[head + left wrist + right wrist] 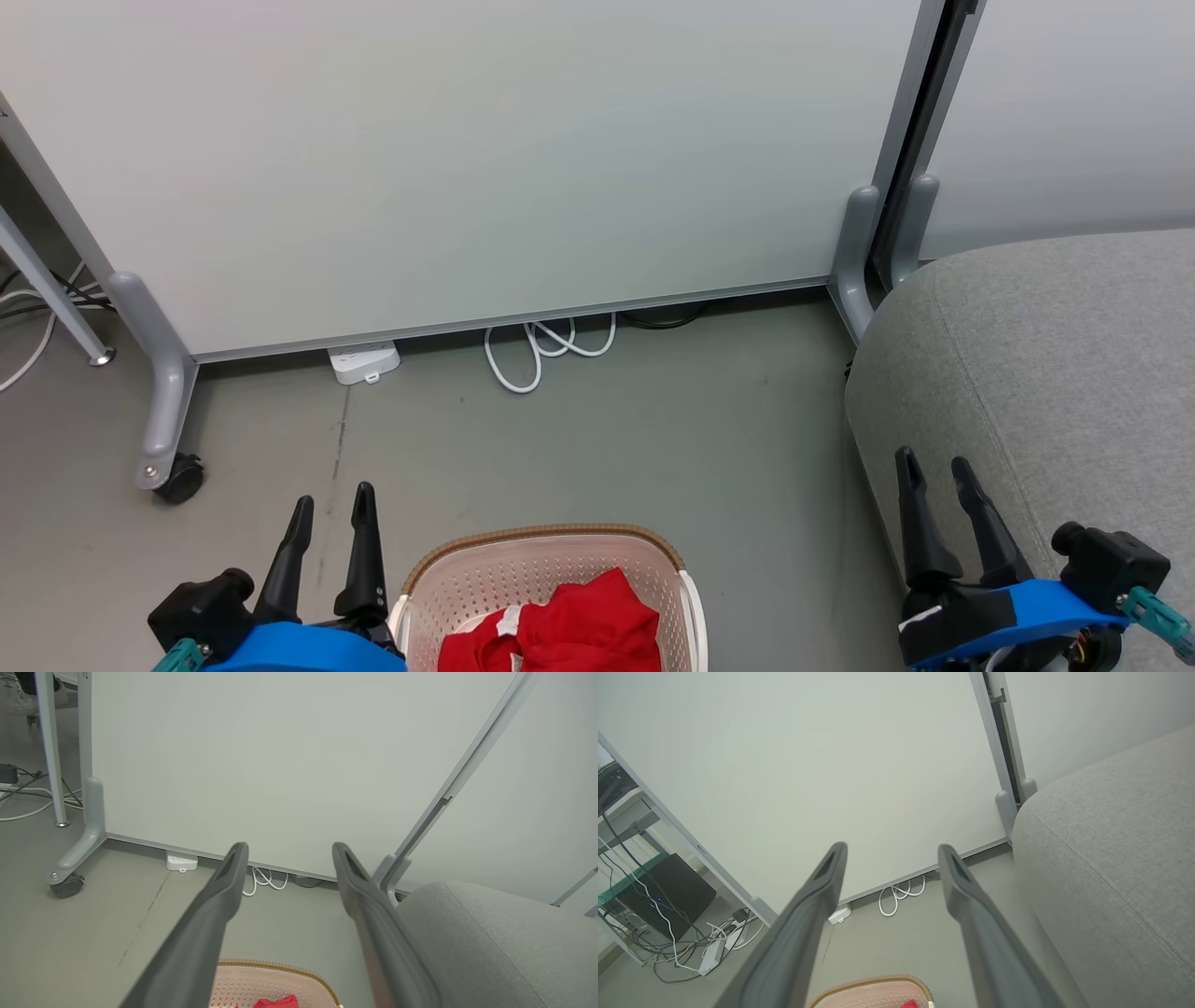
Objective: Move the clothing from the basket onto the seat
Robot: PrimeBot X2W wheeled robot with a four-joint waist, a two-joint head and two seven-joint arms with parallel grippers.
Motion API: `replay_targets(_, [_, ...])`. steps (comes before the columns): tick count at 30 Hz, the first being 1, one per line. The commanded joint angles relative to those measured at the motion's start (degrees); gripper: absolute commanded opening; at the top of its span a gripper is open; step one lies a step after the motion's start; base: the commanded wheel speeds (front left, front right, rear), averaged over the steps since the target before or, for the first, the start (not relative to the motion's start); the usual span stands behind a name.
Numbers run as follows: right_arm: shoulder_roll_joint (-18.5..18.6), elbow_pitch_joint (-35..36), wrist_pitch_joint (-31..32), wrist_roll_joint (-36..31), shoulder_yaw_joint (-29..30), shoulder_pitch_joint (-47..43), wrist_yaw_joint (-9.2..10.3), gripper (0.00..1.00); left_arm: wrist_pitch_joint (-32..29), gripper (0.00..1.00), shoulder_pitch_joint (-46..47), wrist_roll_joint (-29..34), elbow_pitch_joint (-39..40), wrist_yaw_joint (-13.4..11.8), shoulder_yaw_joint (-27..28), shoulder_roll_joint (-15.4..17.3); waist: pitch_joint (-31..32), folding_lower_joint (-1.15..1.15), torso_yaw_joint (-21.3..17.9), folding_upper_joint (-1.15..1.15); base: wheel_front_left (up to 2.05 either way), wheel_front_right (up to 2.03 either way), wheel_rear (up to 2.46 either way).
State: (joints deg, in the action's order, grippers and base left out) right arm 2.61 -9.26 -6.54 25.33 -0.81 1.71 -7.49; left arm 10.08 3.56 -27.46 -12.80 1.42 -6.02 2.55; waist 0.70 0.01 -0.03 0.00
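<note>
Pickup stage, judged not yet begun. Found the left claw (pixel 333 498) at the lower left of the head view, fingers apart and empty, just beside the basket (pixel 541 536) and outside its rim. Found the clothing (pixel 579 621) further right, a red bunch with a white tag, lying inside the basket on the floor (pixel 607 439), touched by neither claw. Found the right claw (pixel 931 459) well apart from the basket, fingers likewise spread on nothing, near the left edge of the seat (pixel 1055 355). Saw nothing red on the visible part of the seat.

Judged the next move: needed to swing the left claw rightward over the rim, dip into the bunch, close on a thick fold, lift clear of the perforated wall, then carry across the floor to the grey cushion.
</note>
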Motion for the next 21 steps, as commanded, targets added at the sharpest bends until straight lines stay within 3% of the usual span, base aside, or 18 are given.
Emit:
replay_targets(1, [0.3,0.69,-0.4,-1.43,-0.14,-0.38,0.0,1.0,0.44,1.0,0.78,1.33,0.24,-0.16,-0.21,0.41,0.04,-0.01,-0.01,0.0,0.0,0.0,0.0])
replay_targets(21, [0.35,1.37,-2.11,-10.8,-0.62,-0.98,0.0,1.0,2.97,1.0,0.29,8.58,0.09,-0.9,-1.17,0.45,0.44,-0.01,-0.05,0.0,0.0,0.0,0.0])
